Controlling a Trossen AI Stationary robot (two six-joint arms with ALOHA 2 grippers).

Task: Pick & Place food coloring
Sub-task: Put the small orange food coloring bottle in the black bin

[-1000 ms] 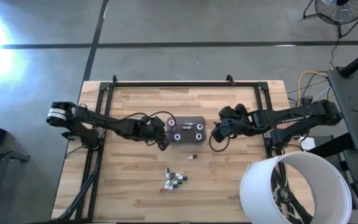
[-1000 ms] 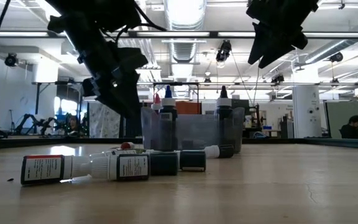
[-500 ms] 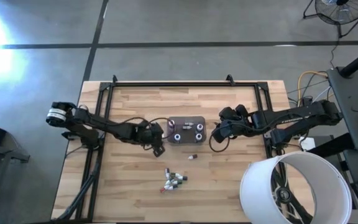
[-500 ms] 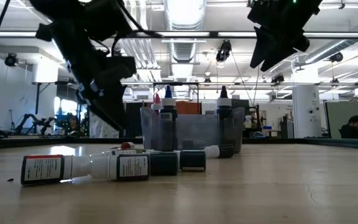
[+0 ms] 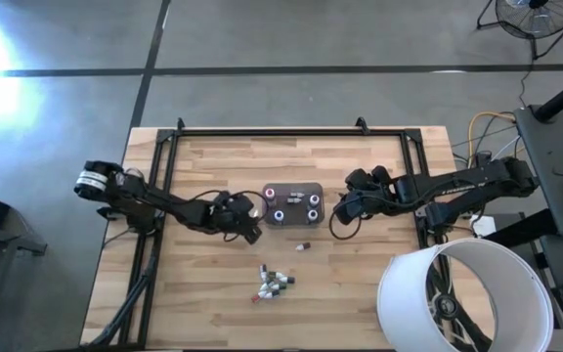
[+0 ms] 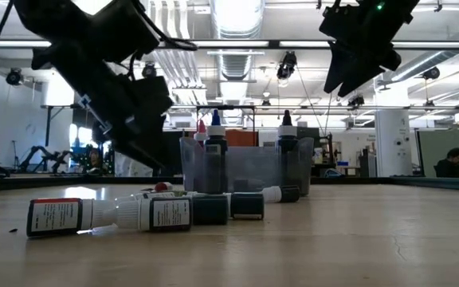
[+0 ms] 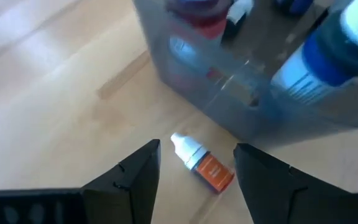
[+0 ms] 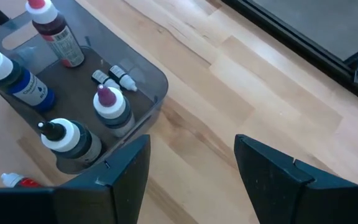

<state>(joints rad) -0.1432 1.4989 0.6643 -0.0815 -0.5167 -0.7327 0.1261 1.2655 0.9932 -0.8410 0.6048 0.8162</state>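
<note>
Lying flat, white-capped orange food coloring [image 7: 204, 167]

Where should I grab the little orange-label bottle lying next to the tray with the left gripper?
Grip the orange-label bottle across its labelled body, not the tapered white cap. It lies flat on the table, close beside the grey tray, so come straight down from above with the open left gripper, fingers either side of the body, keeping clear of the tray wall.
</note>
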